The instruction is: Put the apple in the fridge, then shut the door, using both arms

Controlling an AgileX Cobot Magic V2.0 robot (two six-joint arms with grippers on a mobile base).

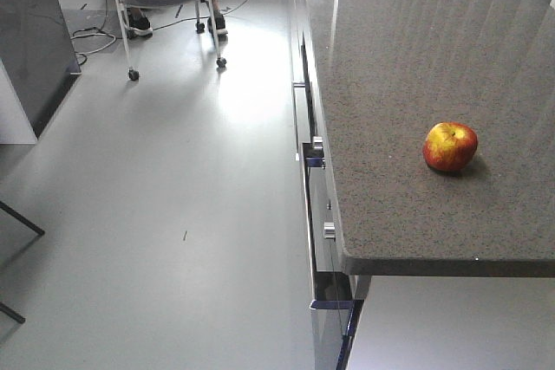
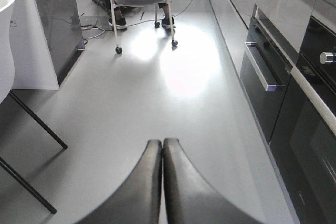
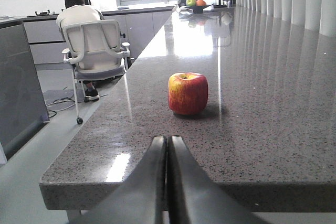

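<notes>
- The apple (image 1: 450, 146) (image 3: 188, 93), red with yellow patches, sits upright and alone on the grey speckled bench (image 1: 390, 58), stem dimple up.
- It lies toward the near end of the bench, set back from the near edge and well in from the long edge that runs along the aisle.
- The right gripper (image 3: 168, 140) hangs just in front of the near edge of the bench, in line with the apple and apart from it. Its 2 fingers are pressed together with nothing between them.
- The left gripper (image 2: 162, 142) is over the grey floor (image 2: 157, 93) of the aisle, below bench height. Its 2 fingers also meet tip to tip, holding nothing.
- Dark oven fronts with a bar handle (image 2: 262, 72) line the aisle side under the bench.
- At the far end of the aisle a person sits in a white wheeled chair (image 3: 94, 45), back to the cameras.
- A tall dark grey unit (image 1: 35, 32) stands across the aisle from the bench.
- A bowl of fruit (image 3: 197, 4) stands at the far end of the bench.
</notes>
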